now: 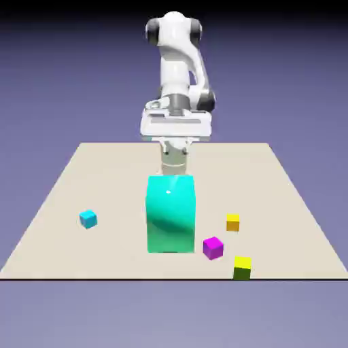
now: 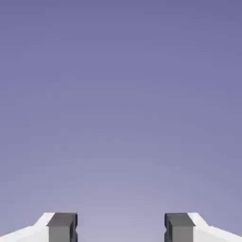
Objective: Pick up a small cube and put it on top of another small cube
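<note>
A small cube (image 1: pixel 242 266), lime-yellow with a bright yellow top, sits near the table's front edge at the exterior view's right. The magenta-purple cube (image 1: pixel 213 247), which is another small cube, lies just up and left of it, close to the big teal block. My gripper (image 1: pixel 175 134) hangs high over the far half of the table, behind the teal block and well away from both these cubes. In the hand view the gripper (image 2: pixel 120 228) is open. Its grey fingertips (image 2: pixel 62 227) stand wide apart with nothing between them, and only the blue-violet backdrop shows.
A big teal block (image 1: pixel 170 213) stands mid-table between my arm and the front edge. An orange-yellow cube (image 1: pixel 233 222) sits to its right, behind the magenta one. A cyan cube (image 1: pixel 88 219) lies alone on the exterior view's left.
</note>
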Controlling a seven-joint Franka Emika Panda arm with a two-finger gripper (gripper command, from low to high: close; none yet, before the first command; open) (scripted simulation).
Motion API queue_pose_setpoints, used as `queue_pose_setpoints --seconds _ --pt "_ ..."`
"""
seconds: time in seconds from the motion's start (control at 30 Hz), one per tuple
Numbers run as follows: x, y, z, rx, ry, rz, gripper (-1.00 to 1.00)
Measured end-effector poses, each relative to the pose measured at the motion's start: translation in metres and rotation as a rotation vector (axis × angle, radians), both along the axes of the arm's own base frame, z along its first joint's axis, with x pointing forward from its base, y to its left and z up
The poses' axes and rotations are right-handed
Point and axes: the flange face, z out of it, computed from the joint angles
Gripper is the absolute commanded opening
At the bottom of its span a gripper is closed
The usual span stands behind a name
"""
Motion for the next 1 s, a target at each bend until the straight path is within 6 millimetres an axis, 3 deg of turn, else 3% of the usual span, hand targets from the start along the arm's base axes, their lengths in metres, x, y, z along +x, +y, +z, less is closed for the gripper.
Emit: queue_pose_setpoints --seconds 0.27,0.53,0.73,0.93,1.0 --pt "0.067 0.058 -0.046 -0.187 0.243 0.302 0.00" --pt "0.114 0.128 -0.115 -0.376 0.473 0.624 0.00" --pt "0.135 0.179 -0.180 -0.514 0.642 0.863 0.00" --pt "0.140 0.229 -0.253 -0.652 0.811 1.108 0.00" --pt "0.140 0.235 -0.262 -0.669 0.833 1.138 0.00"
